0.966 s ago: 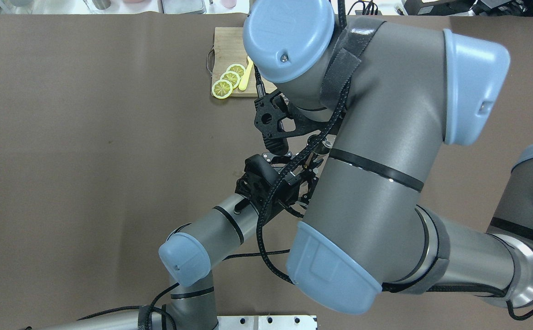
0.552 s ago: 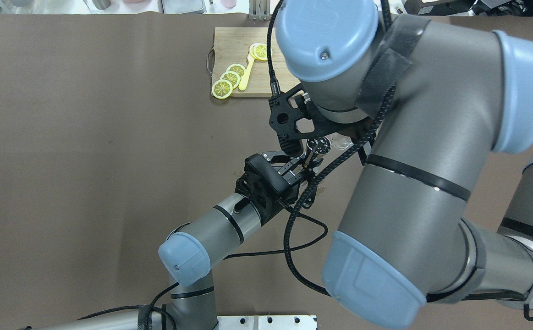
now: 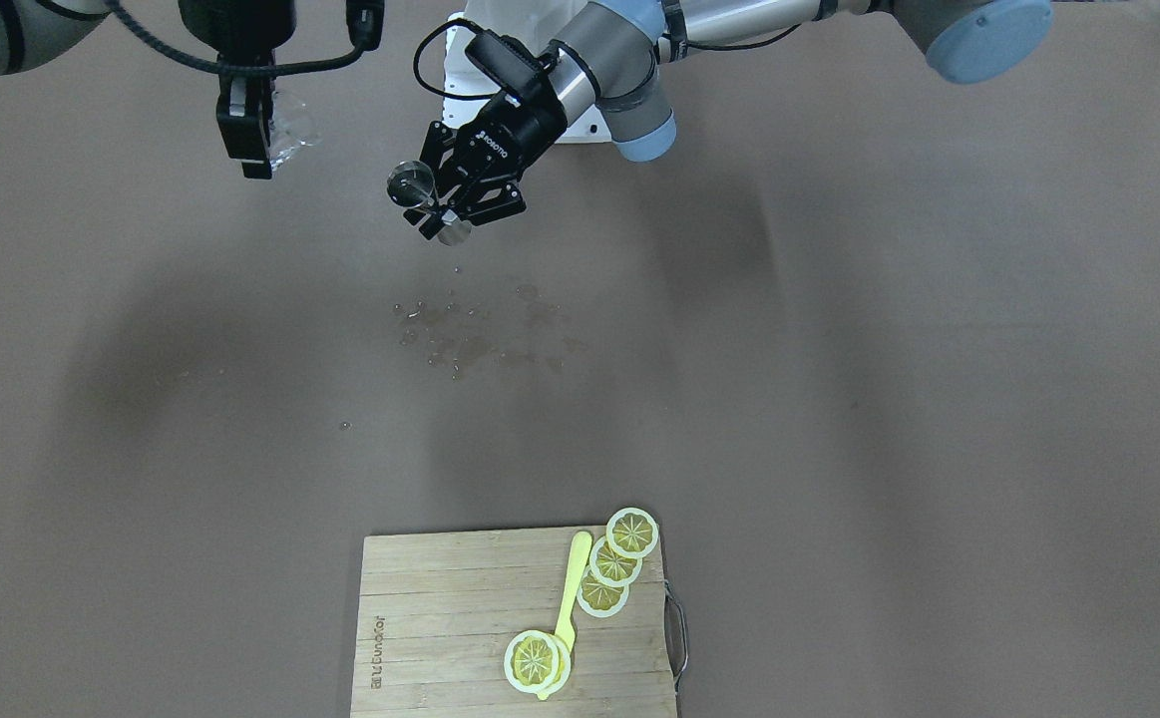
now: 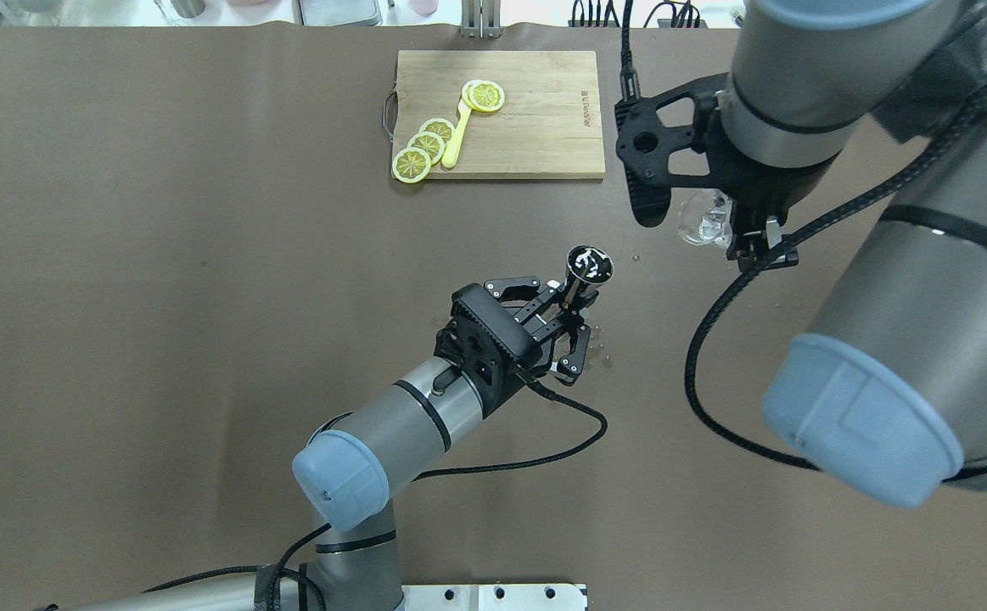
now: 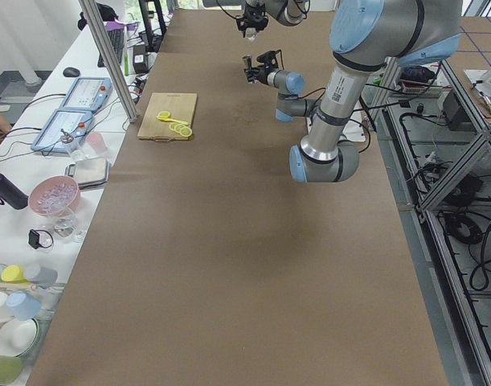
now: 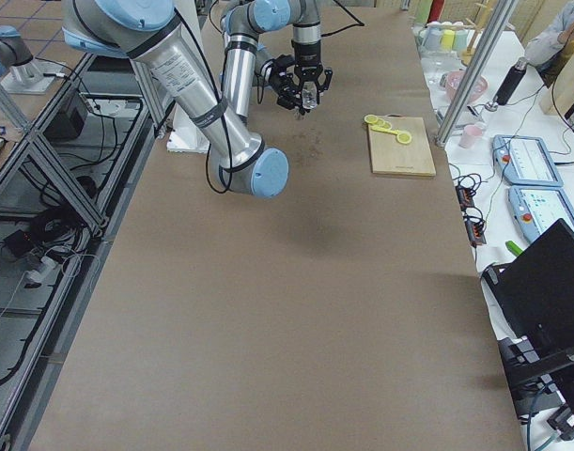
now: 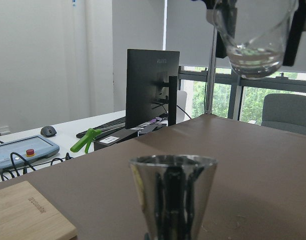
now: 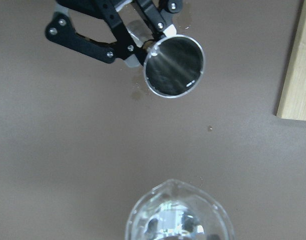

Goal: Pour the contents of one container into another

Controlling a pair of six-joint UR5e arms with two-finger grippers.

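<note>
A steel jigger (image 4: 588, 265) is held upright above the table, and my left gripper (image 4: 567, 312) is shut on its waist. The front-facing view shows the same jigger (image 3: 410, 185) in the left gripper (image 3: 455, 204). Off to its right, my right gripper (image 4: 726, 222) is shut on a clear glass cup (image 4: 702, 217), raised and apart from the jigger. The left wrist view shows the jigger (image 7: 173, 195) close up, with the glass cup (image 7: 255, 35) high on the right holding a little liquid. From the right wrist, the cup rim (image 8: 178, 215) lies below the jigger mouth (image 8: 174, 66).
Wet droplets (image 3: 480, 334) spot the brown table under the jigger. A wooden cutting board (image 4: 544, 127) with lemon slices (image 4: 425, 146) and a yellow utensil (image 4: 456, 140) lies at the far side. Cups and control boxes sit beyond the table's far edge.
My right arm has swung right and away with the glass cup, leaving the jigger and the cutting board uncovered. The left arm and jigger have stayed in place.
</note>
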